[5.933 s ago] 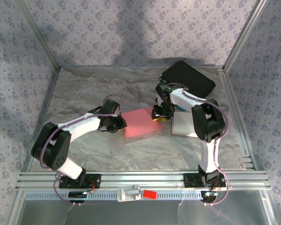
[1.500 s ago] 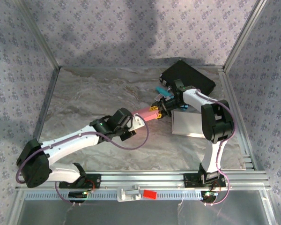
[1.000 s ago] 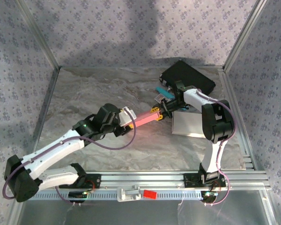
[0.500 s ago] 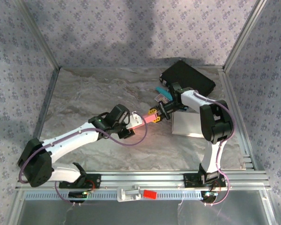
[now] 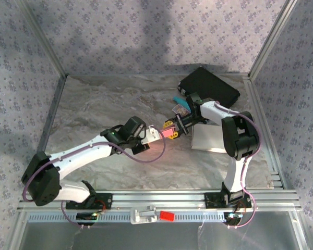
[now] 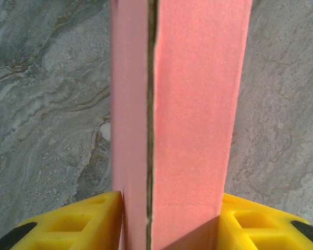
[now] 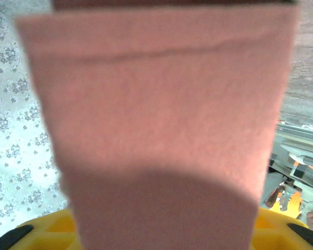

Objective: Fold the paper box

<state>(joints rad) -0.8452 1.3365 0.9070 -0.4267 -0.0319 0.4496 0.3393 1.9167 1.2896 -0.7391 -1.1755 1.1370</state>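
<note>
From above: a small pink paper box [image 5: 170,134] near the middle of the marbled table [image 5: 94,104], caught between two grippers. At its left end, the left gripper [image 5: 157,133], reaching in on a long, low arm. At its right end, the right gripper [image 5: 173,126], touching the box with a yellow tip. Just behind the right wrist, a blue object [image 5: 181,102]. Farther back toward the right corner, a flat black case [image 5: 208,86]. Beside the right arm, lying flat, a white sheet [image 5: 208,139].

From the left wrist: the paper box [image 6: 193,104] running straight away from the camera as a tall pink slab, with a raw cardboard edge showing as a dark line left of its centre. Down at the bottom, the left gripper [image 6: 169,221] pinching it, with yellow fingers [image 6: 88,221] pressed against both sides. Behind and below, the grey veined table [image 6: 41,78].

From the right wrist: the paper box [image 7: 161,104] again, blurred and very close, with a faint crease across its upper part and its lower part in shadow. Set between the yellow fingers [image 7: 41,229] of the right gripper [image 7: 164,229], level with both. Cannot tell through the blur whether these jaws press on it or merely flank it. At the left, a flower-patterned wall [image 7: 10,130]; at the right, a metal rail [image 7: 297,140].
</note>
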